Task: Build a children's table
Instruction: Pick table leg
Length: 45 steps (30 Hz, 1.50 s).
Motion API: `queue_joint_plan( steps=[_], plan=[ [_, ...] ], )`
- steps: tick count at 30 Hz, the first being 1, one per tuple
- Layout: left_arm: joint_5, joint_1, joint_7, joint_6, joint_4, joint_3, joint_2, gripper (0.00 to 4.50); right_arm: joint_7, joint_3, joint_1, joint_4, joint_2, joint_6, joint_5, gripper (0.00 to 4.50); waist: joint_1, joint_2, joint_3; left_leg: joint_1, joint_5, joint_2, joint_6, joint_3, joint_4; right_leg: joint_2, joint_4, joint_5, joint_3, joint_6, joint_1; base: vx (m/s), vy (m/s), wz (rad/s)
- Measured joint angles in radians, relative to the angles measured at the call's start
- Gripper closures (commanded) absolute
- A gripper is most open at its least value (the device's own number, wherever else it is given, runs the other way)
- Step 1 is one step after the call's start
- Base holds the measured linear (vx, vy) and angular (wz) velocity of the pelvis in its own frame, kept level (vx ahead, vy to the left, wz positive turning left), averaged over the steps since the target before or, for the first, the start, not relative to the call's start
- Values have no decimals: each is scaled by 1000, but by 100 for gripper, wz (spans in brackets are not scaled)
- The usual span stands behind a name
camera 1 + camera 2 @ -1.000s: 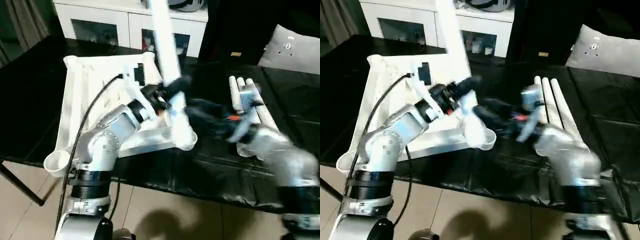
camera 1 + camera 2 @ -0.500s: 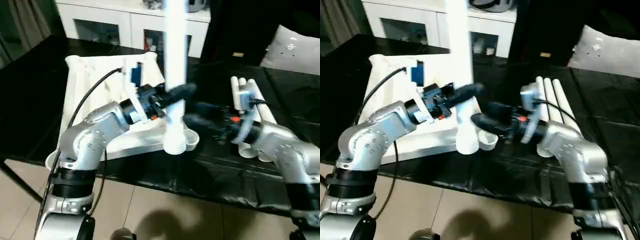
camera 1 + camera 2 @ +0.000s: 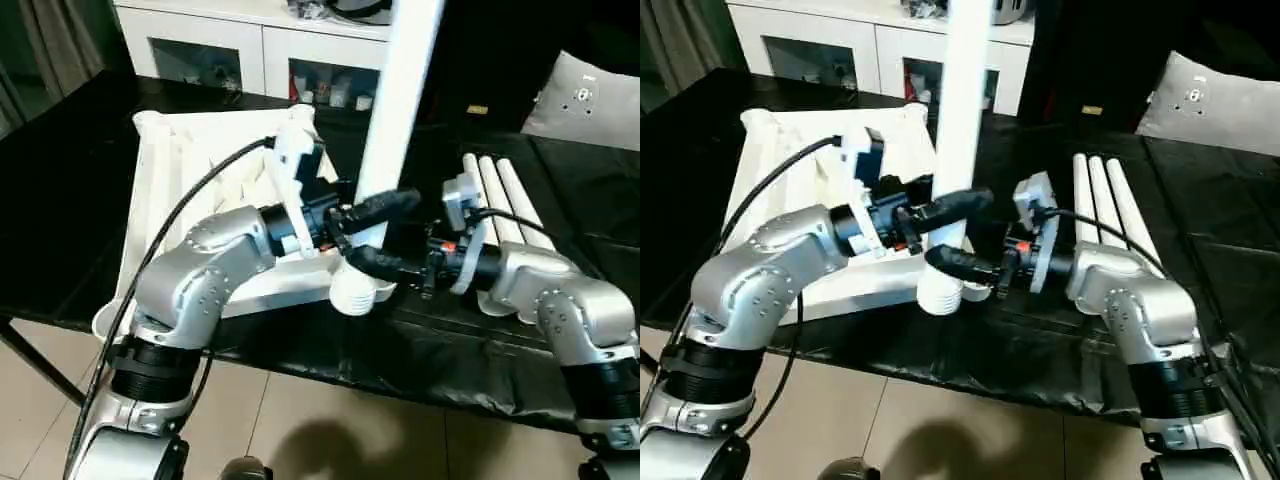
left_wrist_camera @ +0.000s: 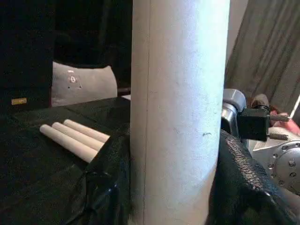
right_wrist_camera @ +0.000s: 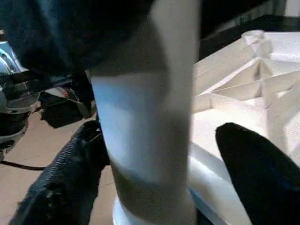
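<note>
The children's table top (image 3: pixel 190 170) lies upside down on the black surface, ribs up. My left gripper (image 3: pixel 372 208) is shut on one white leg (image 3: pixel 402 90). The leg stands nearly upright, its top leaning right, and its lower end (image 3: pixel 348 298) is at the top's near right corner socket (image 3: pixel 381 290). The left wrist view has the leg (image 4: pixel 178 108) pressed between both fingers (image 4: pixel 110 183). My right gripper (image 3: pixel 368 263) is open astride the leg's lower part. In the right wrist view one of its fingers (image 5: pixel 255 173) stands clear of the leg (image 5: pixel 150 131).
Three more white legs (image 3: pixel 503 200) lie side by side on the black cover to the right. A white cabinet with glass doors (image 3: pixel 240 45) stands behind the table. A grey cushion (image 3: pixel 590 95) sits at the far right. The table's near edge (image 3: pixel 400 385) is close below my arms.
The held leg has swung from leaning left to leaning right at its top. My right gripper has moved left, in around the leg's lower end.
</note>
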Motion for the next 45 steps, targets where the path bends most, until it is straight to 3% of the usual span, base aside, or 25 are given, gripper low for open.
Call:
queue_joint_plan(
  steps=[18, 30, 31, 32, 40, 45],
  plan=[
    [34, 5, -11, -18, 0, -24, -1, 264, -1, 26, 9, 1, 9, 3, -9, 247, 0, 0, 0, 0, 0, 0, 0, 0, 0, 0, 0, 0, 0, 0, 0, 0, 0, 0],
    [35, 6, 8, -11, 1, -15, -13, 264, -1, 27, 9, 12, 19, -21, -22, 260, 0, 0, 0, 0, 0, 0, 0, 0, 0, 0, 0, 0, 0, 0, 0, 0, 0, 0],
    [32, 6, 16, 2, 5, -1, -27, 208, -6, 25, 9, 16, 22, -23, -22, 261, 0, 0, 0, 0, 0, 0, 0, 0, 0, 0, 0, 0, 0, 0, 0, 0, 0, 0],
    [26, 6, 21, 10, 7, 5, -30, 194, -8, 25, 8, 20, 24, -24, -23, 261, 0, 0, 0, 0, 0, 0, 0, 0, 0, 0, 0, 0, 0, 0, 0, 0, 0, 0],
    [-9, 7, 48, 23, 13, 47, -84, 144, -32, 19, 8, 25, 43, -59, -46, 262, 0, 0, 0, 0, 0, 0, 0, 0, 0, 0, 0, 0, 0, 0, 0, 0, 0, 0],
    [-115, 3, 70, 20, -1, 118, -163, 107, -70, 59, 15, 44, 73, -74, -97, 262, -2, 0, 0, 0, 0, 0, 0, 0, 0, 0, 0, 0, 0, 0, 0, 0, 0, 0]
  ],
)
